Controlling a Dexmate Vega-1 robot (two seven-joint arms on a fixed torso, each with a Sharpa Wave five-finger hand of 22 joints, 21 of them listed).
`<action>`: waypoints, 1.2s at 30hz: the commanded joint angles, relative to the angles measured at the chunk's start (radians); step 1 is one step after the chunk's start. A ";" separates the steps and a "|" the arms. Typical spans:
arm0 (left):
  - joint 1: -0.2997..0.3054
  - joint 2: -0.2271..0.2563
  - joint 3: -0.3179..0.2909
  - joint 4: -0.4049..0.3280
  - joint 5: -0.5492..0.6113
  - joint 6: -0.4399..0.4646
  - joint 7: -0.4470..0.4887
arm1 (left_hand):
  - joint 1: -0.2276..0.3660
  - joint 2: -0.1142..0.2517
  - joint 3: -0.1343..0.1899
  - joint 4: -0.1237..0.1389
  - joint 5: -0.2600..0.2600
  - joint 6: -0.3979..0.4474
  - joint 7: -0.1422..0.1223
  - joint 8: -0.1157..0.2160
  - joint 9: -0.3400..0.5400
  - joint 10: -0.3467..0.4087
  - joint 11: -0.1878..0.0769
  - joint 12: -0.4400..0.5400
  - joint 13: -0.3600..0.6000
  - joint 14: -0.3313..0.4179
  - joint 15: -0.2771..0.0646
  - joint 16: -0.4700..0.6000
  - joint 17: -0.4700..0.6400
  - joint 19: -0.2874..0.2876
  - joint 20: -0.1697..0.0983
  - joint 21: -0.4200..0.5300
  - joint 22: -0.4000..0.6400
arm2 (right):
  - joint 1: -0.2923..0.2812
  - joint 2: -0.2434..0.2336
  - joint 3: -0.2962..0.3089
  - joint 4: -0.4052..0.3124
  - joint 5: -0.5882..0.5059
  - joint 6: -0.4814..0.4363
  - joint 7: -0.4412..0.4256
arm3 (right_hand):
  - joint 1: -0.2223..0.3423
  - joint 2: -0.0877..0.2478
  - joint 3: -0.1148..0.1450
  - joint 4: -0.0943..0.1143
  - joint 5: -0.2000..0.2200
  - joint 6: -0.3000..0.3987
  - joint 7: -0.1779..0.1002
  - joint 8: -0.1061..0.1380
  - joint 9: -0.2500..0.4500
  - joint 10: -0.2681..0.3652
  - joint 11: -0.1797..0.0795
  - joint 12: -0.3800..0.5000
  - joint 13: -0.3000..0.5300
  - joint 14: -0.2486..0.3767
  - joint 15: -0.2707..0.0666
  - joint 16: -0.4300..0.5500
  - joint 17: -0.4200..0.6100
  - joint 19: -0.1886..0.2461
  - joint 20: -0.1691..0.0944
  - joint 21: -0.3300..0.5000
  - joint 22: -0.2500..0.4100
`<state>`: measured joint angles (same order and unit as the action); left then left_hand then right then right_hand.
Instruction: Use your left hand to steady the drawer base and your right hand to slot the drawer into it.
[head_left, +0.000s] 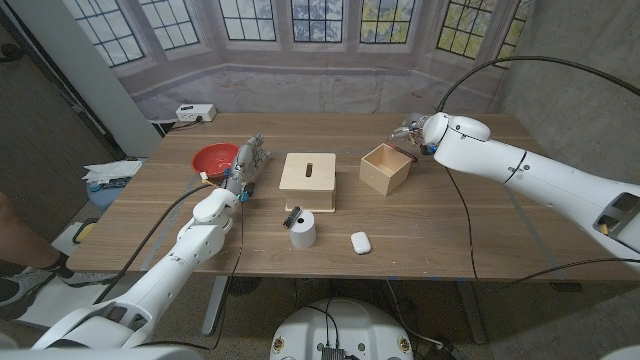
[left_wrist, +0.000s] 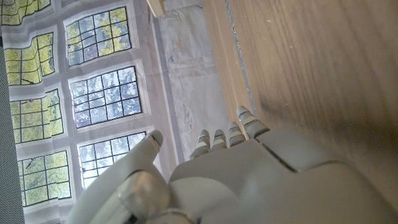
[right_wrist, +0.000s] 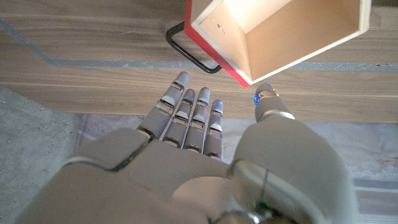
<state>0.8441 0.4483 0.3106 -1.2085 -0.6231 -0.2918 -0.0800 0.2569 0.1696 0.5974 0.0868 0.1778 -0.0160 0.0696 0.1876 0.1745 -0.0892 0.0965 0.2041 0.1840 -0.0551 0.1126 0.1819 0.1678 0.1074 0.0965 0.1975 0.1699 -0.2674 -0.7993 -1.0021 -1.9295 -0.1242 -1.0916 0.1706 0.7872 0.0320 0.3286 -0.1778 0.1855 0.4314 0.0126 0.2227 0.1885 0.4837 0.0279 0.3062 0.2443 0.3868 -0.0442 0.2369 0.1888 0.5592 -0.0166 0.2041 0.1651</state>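
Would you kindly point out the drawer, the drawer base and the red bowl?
drawer (head_left: 385, 168), head view, on its open wooden box.
drawer base (head_left: 308, 180), head view, on its top panel.
red bowl (head_left: 214, 159), head view, on its inside.

On my desk (head_left: 450, 230): one drawer base (head_left: 308, 181), one drawer (head_left: 385, 167), one red bowl (head_left: 214, 159), one white cylinder (head_left: 302, 231), one earbud case (head_left: 360, 242).
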 joint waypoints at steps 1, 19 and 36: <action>0.003 -0.001 -0.004 0.008 -0.004 0.009 -0.004 | 0.011 -0.001 0.003 -0.002 -0.002 0.006 0.002 0.002 0.003 0.007 0.001 0.003 0.001 0.011 0.004 -0.002 0.001 0.010 -0.002 0.003 0.006 | 0.051 0.026 -0.081 0.013 -0.045 -0.072 0.019 | 0.021 -0.001 0.008 0.003 0.005 0.028 -0.004 0.011 0.005 0.023 -0.006 0.012 0.005 0.023 -0.041 0.008 0.007 0.022 -0.003 0.007 0.005; 0.017 0.001 -0.008 0.003 -0.015 0.021 -0.010 | 0.010 -0.002 0.007 -0.003 -0.003 0.014 0.002 0.003 0.004 0.009 0.005 0.003 0.002 0.011 0.008 -0.003 0.002 0.010 -0.001 0.003 0.006 | 0.130 0.071 -0.224 0.075 -0.114 -0.118 0.049 | 0.078 -0.003 0.015 0.000 0.006 0.075 -0.020 0.013 0.007 0.062 -0.015 0.031 0.013 0.060 -0.060 0.014 0.010 0.046 -0.009 0.005 0.005; 0.019 -0.004 -0.006 -0.001 -0.016 0.023 -0.010 | 0.007 -0.003 0.010 -0.003 -0.003 0.021 0.003 0.003 0.004 0.013 0.007 0.003 0.002 0.012 0.009 -0.003 0.003 0.011 0.001 0.003 0.006 | 0.132 0.086 -0.249 0.092 -0.132 -0.140 0.030 | 0.121 -0.010 0.016 0.001 0.006 0.120 -0.028 0.018 0.008 0.100 -0.025 0.049 0.020 0.106 -0.078 0.027 0.013 0.068 -0.016 0.005 0.006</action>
<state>0.8581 0.4477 0.3035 -1.2040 -0.6367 -0.2717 -0.0905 0.2567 0.1695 0.6015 0.0826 0.1778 -0.0035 0.0714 0.1876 0.1743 -0.0820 0.1037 0.2040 0.1838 -0.0499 0.1179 0.1819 0.1678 0.1109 0.1001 0.1975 0.1749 -0.1363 -0.7258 -1.2308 -1.8511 -0.2429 -1.2123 0.2150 0.8925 0.0240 0.3368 -0.1778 0.1855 0.5373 -0.0166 0.2299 0.1933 0.5686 0.0058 0.3478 0.2607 0.4794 -0.0479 0.2574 0.1980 0.6175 -0.0287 0.2041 0.1650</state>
